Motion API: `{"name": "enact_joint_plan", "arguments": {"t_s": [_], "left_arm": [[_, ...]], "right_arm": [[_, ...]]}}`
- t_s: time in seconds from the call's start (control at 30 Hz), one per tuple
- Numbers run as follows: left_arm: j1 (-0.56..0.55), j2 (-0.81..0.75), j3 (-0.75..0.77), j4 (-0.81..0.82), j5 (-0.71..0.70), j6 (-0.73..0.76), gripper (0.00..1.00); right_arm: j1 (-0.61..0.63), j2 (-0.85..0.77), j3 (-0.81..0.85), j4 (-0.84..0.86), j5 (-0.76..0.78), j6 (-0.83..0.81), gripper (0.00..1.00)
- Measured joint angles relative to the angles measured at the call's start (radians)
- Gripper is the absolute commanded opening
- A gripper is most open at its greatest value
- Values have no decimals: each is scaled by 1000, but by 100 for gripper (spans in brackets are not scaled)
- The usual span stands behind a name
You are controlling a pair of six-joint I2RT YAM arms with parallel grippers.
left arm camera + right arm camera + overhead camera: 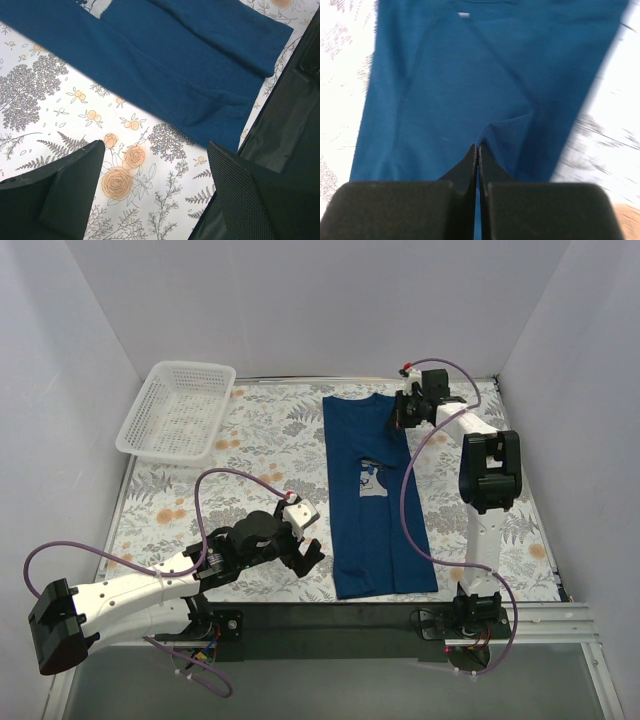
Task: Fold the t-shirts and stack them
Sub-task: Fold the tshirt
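The dark navy-blue t-shirt [378,510] lies flat on the floral tablecloth as a long strip, its sides folded in. Part of a light grey print [372,480] shows mid-way. My right gripper [402,412] is at the shirt's far right corner. In the right wrist view its fingers [478,146] are pressed together, with a small ridge of the t-shirt [460,85] pinched between the tips. My left gripper [308,552] hovers just left of the near hem. It stands open [156,150] over bare tablecloth, with the t-shirt [175,65] beyond its fingertips and nothing between them.
A white plastic mesh basket [190,368] sits at the far left corner. White walls close in the left, back and right sides. A black mounting rail [330,620] runs along the near edge under the shirt's hem. Purple cables loop from both arms.
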Motion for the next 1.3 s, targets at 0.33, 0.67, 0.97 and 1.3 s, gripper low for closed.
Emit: {"name": "enact_joint_plan", "arguments": {"t_s": [0.33, 0.67, 0.97, 1.3], "left_arm": [[0, 5, 0, 0, 0, 0, 77], [0, 5, 0, 0, 0, 0, 80], [-3, 82, -47, 76, 138, 119, 92], [-192, 218, -74, 187, 217, 400, 87]], "right_arm": [[204, -1, 21, -61, 105, -109, 32], [127, -118, -72, -121, -101, -314, 40], [14, -718, -572, -402, -335, -1077, 63], [19, -1287, -1096, -742, -240, -1755, 62]]}}
